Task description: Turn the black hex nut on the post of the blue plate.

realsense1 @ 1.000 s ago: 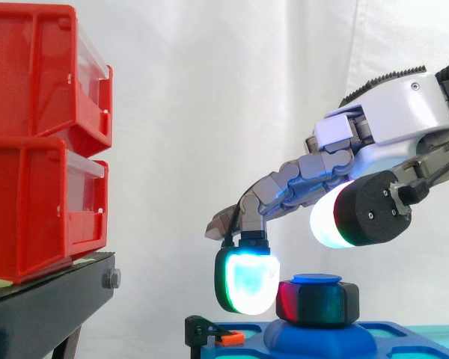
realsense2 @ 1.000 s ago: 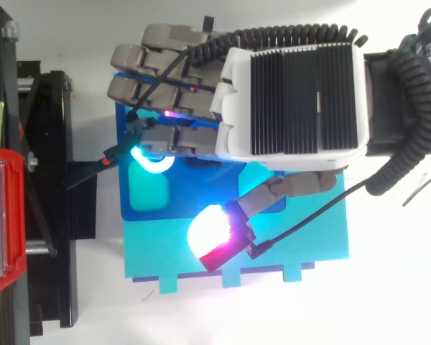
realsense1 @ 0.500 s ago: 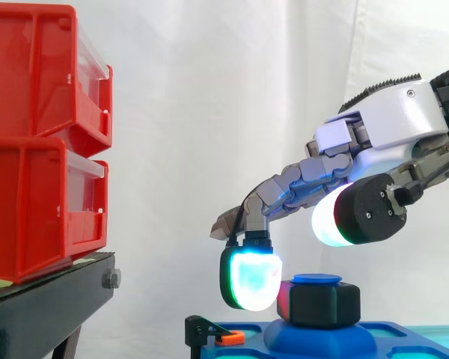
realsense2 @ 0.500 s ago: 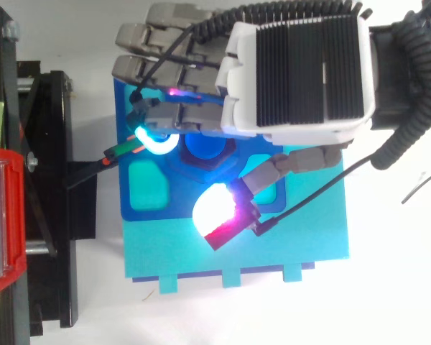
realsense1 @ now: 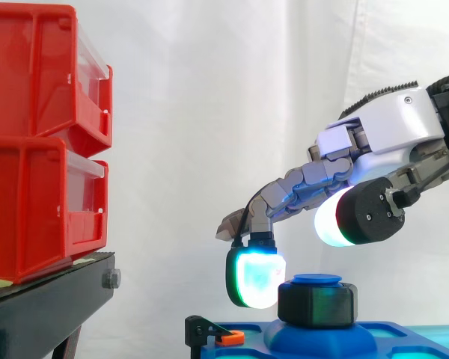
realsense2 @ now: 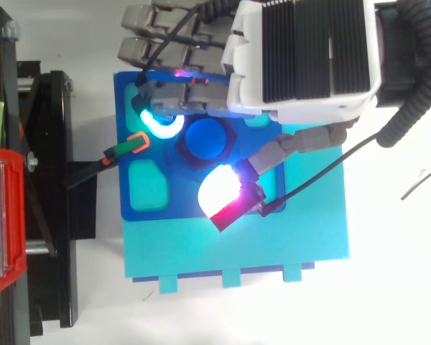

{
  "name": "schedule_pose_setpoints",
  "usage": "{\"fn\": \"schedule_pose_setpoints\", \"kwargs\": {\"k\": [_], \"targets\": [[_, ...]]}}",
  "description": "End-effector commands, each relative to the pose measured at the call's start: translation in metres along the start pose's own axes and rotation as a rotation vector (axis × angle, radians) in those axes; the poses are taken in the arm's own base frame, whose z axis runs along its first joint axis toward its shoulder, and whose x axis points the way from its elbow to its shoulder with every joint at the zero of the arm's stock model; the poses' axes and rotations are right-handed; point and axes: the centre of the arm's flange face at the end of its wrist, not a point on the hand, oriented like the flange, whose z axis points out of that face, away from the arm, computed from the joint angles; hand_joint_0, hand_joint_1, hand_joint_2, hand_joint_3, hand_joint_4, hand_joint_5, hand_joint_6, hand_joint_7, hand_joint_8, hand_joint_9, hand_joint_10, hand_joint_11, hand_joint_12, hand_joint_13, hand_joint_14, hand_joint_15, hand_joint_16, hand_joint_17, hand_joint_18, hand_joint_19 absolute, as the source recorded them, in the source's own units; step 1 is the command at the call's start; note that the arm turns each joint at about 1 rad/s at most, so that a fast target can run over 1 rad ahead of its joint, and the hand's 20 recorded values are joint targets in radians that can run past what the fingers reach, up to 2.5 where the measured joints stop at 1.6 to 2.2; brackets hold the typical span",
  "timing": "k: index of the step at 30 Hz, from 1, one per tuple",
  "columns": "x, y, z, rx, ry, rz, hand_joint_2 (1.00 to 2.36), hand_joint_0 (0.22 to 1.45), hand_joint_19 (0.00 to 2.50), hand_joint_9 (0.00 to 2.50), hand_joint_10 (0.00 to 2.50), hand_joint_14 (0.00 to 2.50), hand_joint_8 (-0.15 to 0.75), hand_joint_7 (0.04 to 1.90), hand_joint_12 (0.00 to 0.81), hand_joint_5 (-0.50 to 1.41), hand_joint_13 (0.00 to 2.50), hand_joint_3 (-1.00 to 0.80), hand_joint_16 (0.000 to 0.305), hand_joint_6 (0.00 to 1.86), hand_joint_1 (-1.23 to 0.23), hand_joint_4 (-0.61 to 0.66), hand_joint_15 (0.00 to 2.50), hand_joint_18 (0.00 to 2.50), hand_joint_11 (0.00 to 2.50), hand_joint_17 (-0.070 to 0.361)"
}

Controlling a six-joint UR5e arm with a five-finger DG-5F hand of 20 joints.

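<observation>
Two red bins (realsense1: 37, 134) sit stacked on one black stand (realsense1: 52, 299), well left of my hand (realsense1: 389, 127). My hand is released, gripping nothing. One cyan fingertip (realsense1: 256, 278) hangs just beside the single black hex nut (realsense1: 316, 303) on the blue plate's (realsense2: 174, 205) post (realsense2: 205, 140), and my thumb pad (realsense1: 331, 217) is raised above it.

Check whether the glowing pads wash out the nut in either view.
Side view: the black hex nut reads clearly, with a faint green sheen, next to the cyan pad. Top view: the white pad blooms over the blue plate beside the nut.
</observation>
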Motion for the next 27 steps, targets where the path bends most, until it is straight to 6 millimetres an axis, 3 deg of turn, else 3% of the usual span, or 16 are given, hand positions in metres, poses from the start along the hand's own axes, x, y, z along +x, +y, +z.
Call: {"fn": "schedule_pose_setpoints", "kwargs": {"k": [1,11,21,27], "targets": [[-0.001,-0.004,-0.001,-0.004,-0.001,-0.001,1.0,0.44,0.03,0.08,0.0,0.0,0.252,0.91,0.383,-0.22,0.0,-0.5,0.06,0.5,-0.27,0.2,0.01,0.0,0.0,0.134],[-0.007,-0.001,0.0,-0.011,-0.017,-0.003,1.0,0.44,0.01,0.08,0.0,0.0,0.253,0.92,0.384,-0.22,0.0,-0.5,0.061,0.5,-0.32,0.21,0.01,0.0,0.0,0.137],[-0.007,0.007,0.003,-0.021,-0.027,-0.006,1.0,0.34,0.0,0.09,0.0,0.0,0.276,0.89,0.415,-0.23,0.0,-0.5,0.069,0.5,-0.69,0.22,0.01,0.0,0.0,0.156],[-0.006,0.018,0.007,-0.017,-0.032,-0.01,1.0,0.35,0.0,0.08,0.0,0.0,0.264,0.88,0.409,-0.24,0.0,-0.5,0.068,0.5,-0.77,0.21,0.0,0.0,0.0,0.153]]}}
